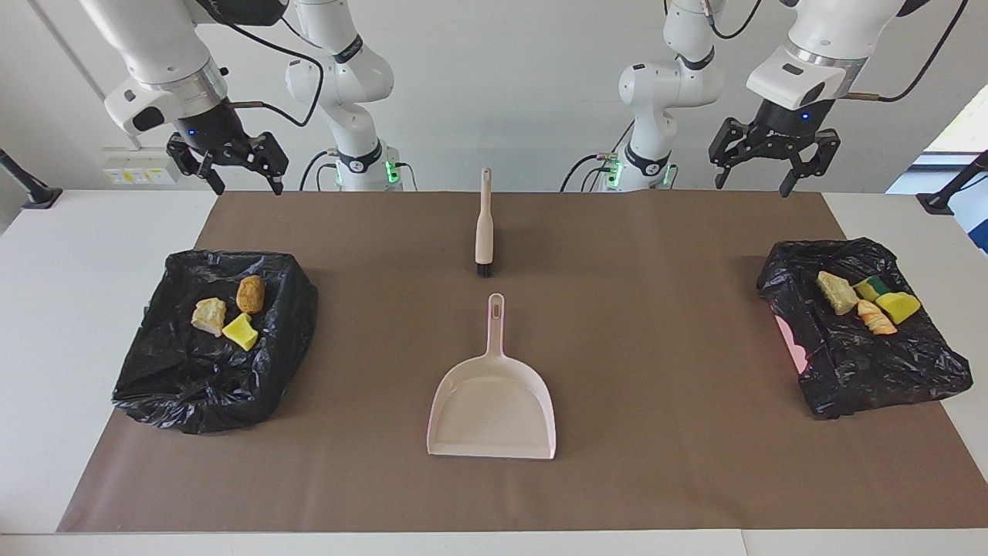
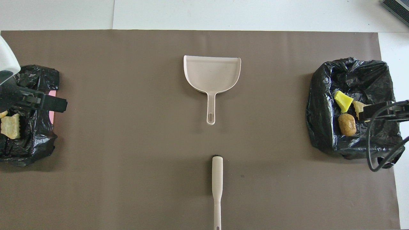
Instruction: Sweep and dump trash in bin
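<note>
Dustpan [image 1: 492,405] and brush [image 1: 484,232] mid-mat, trash [image 1: 229,310] in black bags [image 1: 193,371], left gripper [image 1: 774,166] and right gripper [image 1: 228,166] raised, jaws spread.

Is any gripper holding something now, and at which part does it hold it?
Nothing is held. The left gripper and the right gripper are both open and empty, raised above the table. The brush and the dustpan lie untouched.

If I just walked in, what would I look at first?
Probably the two black bags, one at the right arm's end of the table and one at the left arm's end, each holding bright yellow and tan scraps. Then the pale dustpan in the middle of the brown mat, with the brush lying nearer to the robots. Both arms wait with open end effectors, right and left, up in the air.
</note>
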Tool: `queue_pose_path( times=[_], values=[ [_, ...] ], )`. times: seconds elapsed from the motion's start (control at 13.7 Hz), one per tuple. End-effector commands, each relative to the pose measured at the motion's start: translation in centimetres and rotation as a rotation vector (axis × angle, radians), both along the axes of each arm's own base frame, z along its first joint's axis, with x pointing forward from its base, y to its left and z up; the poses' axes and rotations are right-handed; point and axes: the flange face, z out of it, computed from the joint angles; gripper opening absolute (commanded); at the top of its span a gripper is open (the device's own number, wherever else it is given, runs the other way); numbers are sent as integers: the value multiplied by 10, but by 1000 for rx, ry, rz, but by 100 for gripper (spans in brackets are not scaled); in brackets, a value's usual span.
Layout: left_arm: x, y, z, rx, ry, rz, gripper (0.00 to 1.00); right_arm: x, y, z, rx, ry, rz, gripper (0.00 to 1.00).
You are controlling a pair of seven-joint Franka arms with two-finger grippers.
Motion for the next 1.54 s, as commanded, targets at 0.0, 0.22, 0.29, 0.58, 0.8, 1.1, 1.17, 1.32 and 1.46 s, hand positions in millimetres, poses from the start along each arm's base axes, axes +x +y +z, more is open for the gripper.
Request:
queue_pose_path(
  times=[0.0, 0.22, 0.29, 0.58, 0.8, 1.1, 1.17, 1.32, 1.46],
  values=[
    [-2, 5, 4, -11, 23, 5, 100, -2, -2, 0, 13, 13, 23, 100],
    [-2, 23, 9, -19, 16, 31, 100, -2, -3, -1, 12, 13, 23, 100],
    [-3, 29, 9, -18, 30, 40, 100, -1, -2, 0, 12, 12, 24, 100],
    [-2, 26, 4, -10, 52, 35, 100, -2, -3, -1, 12, 15, 23, 100],
    [1, 27, 1, -5, 76, 36, 100, -1, -3, -1, 12, 12, 23, 100],
    [1, 27, 2, -11, 75, 37, 100, -1, -3, -1, 12, 12, 23, 100],
    [1, 27, 1, -11, 77, 37, 100, -1, -3, -1, 12, 12, 23, 100],
    [0, 27, 4, -10, 74, 37, 100, -1, -3, -1, 12, 12, 23, 100],
    [-2, 24, 5, -10, 74, 31, 100, -1, -3, -1, 12, 12, 23, 100]
  ],
)
